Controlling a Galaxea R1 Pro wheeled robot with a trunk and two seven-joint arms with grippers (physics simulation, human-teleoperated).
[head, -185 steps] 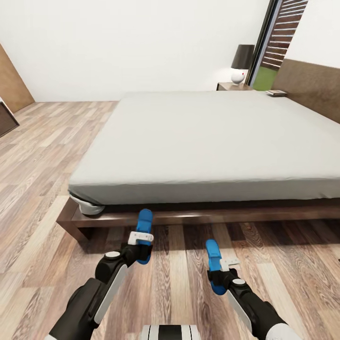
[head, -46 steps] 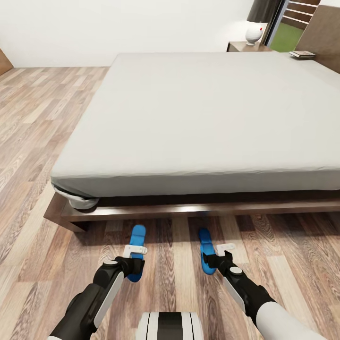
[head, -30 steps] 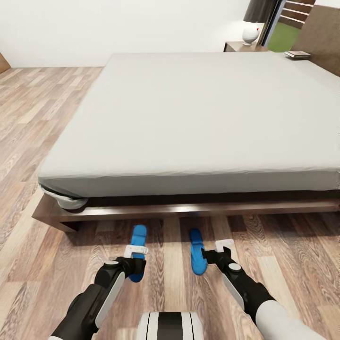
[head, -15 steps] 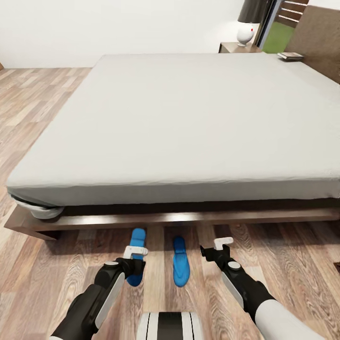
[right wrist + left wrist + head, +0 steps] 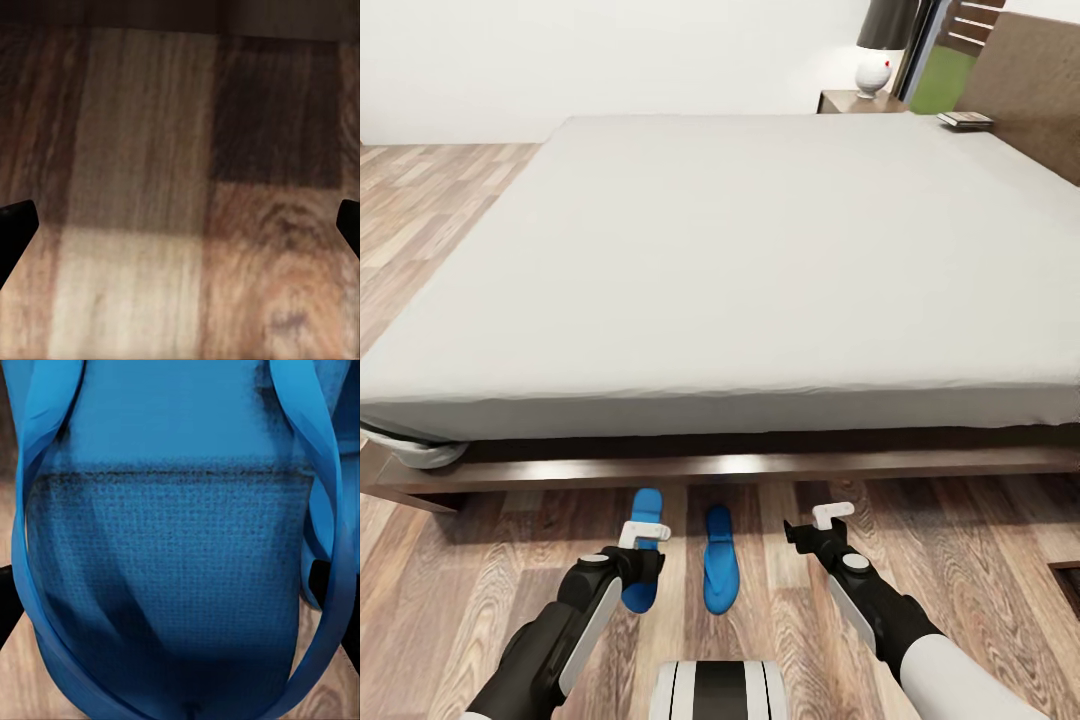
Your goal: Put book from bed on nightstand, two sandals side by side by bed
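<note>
The bed (image 5: 760,250) is seen ahead of both grippers, its grey mattress spanning the head view and its dark frame rail running just beyond the fingertips. A nightstand (image 5: 855,101) carrying a lamp (image 5: 878,45) is seen at the far corner, well apart from either arm. The book (image 5: 964,119) is noted lying on the mattress near the headboard, far beyond the right gripper's reach.

The floor (image 5: 960,540) in front of the bed is wood plank; in the right wrist view bare planks (image 5: 180,225) are seen between the two dark finger tips, which stand wide apart with nothing held.

One sandal (image 5: 719,558) is seen lying flat on the floor between the two grippers, to the inside of the right gripper (image 5: 812,527) and clear of it. The other sandal (image 5: 643,550) is held in the left gripper (image 5: 639,565); in the left wrist view its blue sole and straps (image 5: 180,577) sit between the fingers, which are closed on it.

Step in hand, as judged: sandal placement, one down and one not yet released. The next move is judged to call for lowering the left sandal beside and parallel to the lying one, then parting the left jaws. The book remains to be fetched.
</note>
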